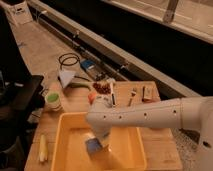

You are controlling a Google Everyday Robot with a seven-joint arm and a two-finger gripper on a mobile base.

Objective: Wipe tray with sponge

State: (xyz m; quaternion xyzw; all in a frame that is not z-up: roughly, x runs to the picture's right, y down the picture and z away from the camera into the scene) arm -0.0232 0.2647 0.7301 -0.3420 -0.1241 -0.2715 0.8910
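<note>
We reach our white arm point(145, 114) down into the yellow tray point(65, 145), which sits on the wooden table point(160, 145) near its front edge. Our claw point(100, 141) points down at the blue sponge point(93, 146), which is tilted just over the tray floor near the middle. The claw is right at the sponge, so we think it is moving the sponge to rub the floor clean. We cannot tell how the claw is set. A green cup point(53, 100) stands outside the tray, out of our way.
</note>
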